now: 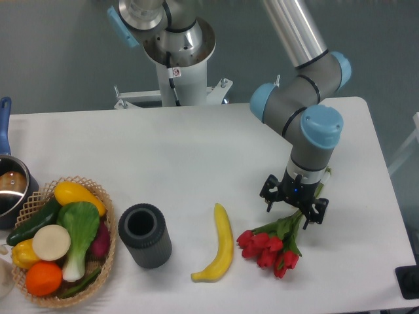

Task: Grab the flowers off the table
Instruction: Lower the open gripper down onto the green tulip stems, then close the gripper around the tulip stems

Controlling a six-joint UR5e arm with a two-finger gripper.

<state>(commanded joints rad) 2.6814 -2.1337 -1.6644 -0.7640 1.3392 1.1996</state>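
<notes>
The flowers (270, 248) are a bunch of red tulips with green leaves lying on the white table (196, 150) at the front right, heads toward the front left. Their green stems run back and right under my gripper (294, 208), and the stem ends show just beyond it. My gripper points down over the stems, its two black fingers spread apart on either side of them, so it looks open. Whether the fingers touch the stems is hidden by the gripper body.
A yellow banana (220, 245) lies just left of the tulips. A dark grey cylinder cup (144, 235) stands further left. A wicker basket (72, 186) of toy vegetables sits at the front left, with a pot (10, 186) behind it. The table's right edge is near the gripper.
</notes>
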